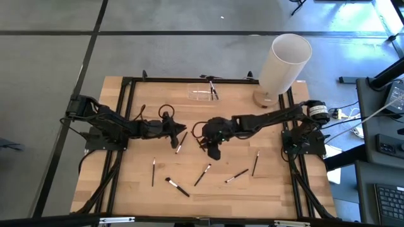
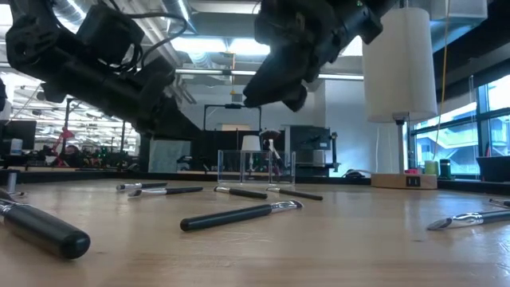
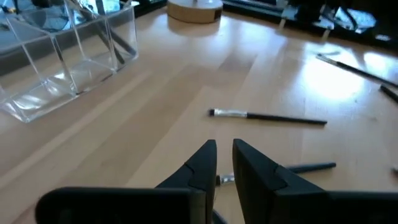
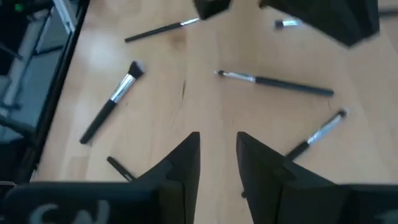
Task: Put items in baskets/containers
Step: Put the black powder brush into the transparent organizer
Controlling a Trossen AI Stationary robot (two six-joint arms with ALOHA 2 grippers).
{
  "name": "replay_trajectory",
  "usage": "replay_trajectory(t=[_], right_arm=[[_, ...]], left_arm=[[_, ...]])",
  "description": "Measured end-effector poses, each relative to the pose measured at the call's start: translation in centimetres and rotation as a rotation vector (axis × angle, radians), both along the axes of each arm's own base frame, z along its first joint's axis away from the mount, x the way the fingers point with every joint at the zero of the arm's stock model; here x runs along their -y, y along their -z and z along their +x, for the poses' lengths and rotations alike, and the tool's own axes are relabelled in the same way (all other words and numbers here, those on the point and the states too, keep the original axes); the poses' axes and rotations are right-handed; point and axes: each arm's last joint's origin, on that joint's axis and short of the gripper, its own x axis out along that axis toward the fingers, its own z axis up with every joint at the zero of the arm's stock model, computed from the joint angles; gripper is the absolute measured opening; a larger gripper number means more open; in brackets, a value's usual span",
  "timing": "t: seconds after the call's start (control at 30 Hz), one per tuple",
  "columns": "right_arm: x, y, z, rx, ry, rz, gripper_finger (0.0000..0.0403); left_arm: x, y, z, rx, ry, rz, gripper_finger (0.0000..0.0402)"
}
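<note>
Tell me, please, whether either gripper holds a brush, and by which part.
The right gripper holds nothing; its jaws stand open and empty. A makeup brush shows right at the left gripper, but whether it is gripped cannot be told.

Bright window glare on the table (image 3: 348, 81); nearest brush (image 2: 40, 227) perhaps blurred.

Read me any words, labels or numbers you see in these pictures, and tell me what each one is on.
Nothing can be read for sure.
Right wrist view: pale letters on the right gripper body at the frame's bottom edge, cut off and blurred.
Low view: small dark label on the tan base, too small to read.
Brushes, clear holder, white cylinder: no text.
</note>
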Motion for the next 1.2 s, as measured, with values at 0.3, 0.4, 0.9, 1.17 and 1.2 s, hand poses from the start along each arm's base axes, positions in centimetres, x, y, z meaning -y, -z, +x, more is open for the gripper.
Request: replay_trajectory(t=[0.3, 0.4, 0.9, 1.17, 1.2], right_arm=[[-1.0, -0.4, 3.6, 0.275, -0.057, 0.024, 0.0103], [-1.4, 0.2, 6.1, 0.242, -0.1, 0.057, 0.0103], [-9.7, 1.8, 14.3, -0.062, -0.025, 0.057, 0.0104], [-14.0, 3.9, 16.6, -0.007, 0.008, 0.151, 0.0143], [-14.2, 4.3, 16.7, -0.015, 0.018, 0.155, 0.0153]], left_arm=[[-0.9, 1.5, -1.0, -0.186, -0.197, 0.096, 0.0049], [-1.3, 1.7, -1.3, -0.203, -0.255, 0.076, 0.0049], [-0.6, 2.6, -2.0, -0.266, -0.21, 0.013, 0.0049], [1.1, 3.1, -3.0, -0.279, -0.254, 0.145, 0.0049], [1.2, 3.0, -3.1, -0.278, -0.259, 0.169, 0.0049]])
